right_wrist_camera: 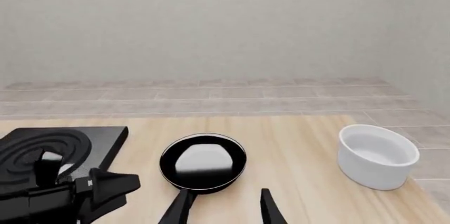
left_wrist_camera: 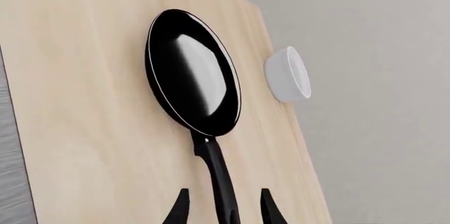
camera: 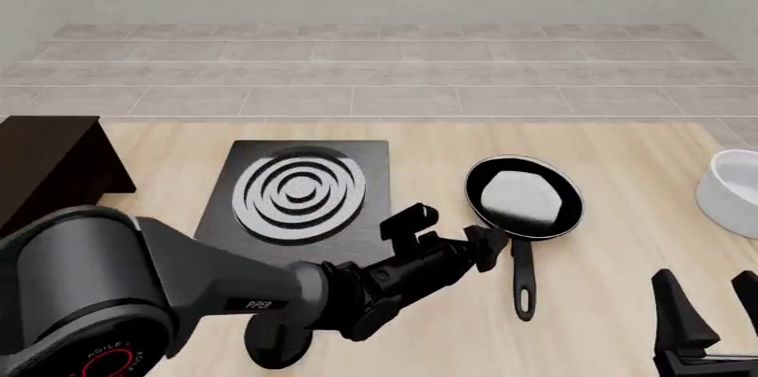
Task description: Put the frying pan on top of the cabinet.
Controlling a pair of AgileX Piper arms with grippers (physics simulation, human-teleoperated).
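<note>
The frying pan [camera: 524,197] is black with a shiny inside and sits on the table right of the middle, its long handle [camera: 523,288] pointing toward me. In the left wrist view the frying pan [left_wrist_camera: 193,74] fills the centre and its handle [left_wrist_camera: 218,174] runs between the two fingertips of my left gripper [left_wrist_camera: 223,211], which is open. From the front, my left gripper [camera: 488,246] sits at the handle's base. The dark cabinet [camera: 48,168] stands at the far left edge. Low at the right, my right gripper [camera: 713,302] is open and holds nothing.
A black slab with silver rings [camera: 302,191] lies left of the pan. A white bowl [camera: 734,191] stands at the right table edge, also white bowl [right_wrist_camera: 376,155]. The left arm [camera: 177,288] stretches across the near side of the table.
</note>
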